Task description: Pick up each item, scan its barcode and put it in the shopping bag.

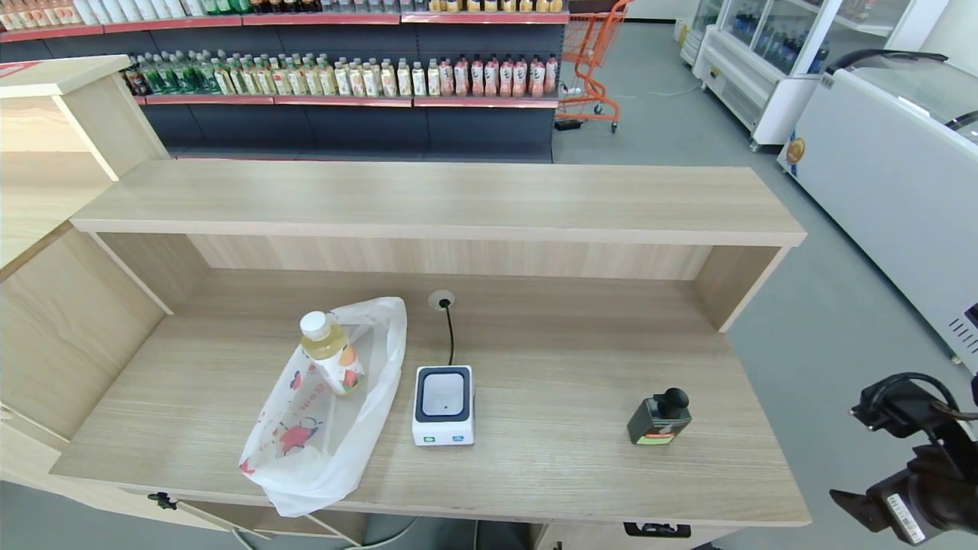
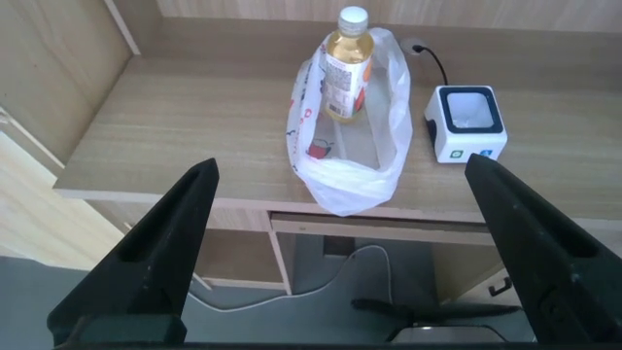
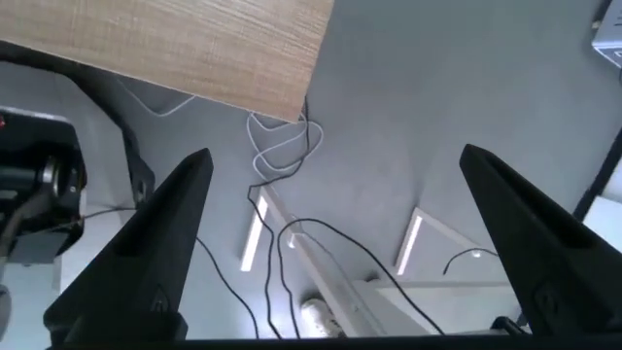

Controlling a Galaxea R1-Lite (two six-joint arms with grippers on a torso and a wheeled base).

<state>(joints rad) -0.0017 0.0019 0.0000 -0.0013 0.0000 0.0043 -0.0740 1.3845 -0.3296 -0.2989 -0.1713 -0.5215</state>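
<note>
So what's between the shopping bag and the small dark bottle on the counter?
The barcode scanner, right beside the shopping bag; from there to the dark bottle the counter is bare, seen in the head view.

- Counter (image 1: pixel 550 382): pale wood-grain, matt, smooth.
- Shopping bag (image 1: pixel 306 458): thin white plastic, crinkly, semi-clear (printed).
- Bottle (image 1: pixel 332 359): clear plastic w/ glossy label.
- Scanner (image 1: pixel 443 428): white plastic, glossy dark window.

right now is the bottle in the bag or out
In. The bottle stands inside the open bag, plastic around its base.
</note>
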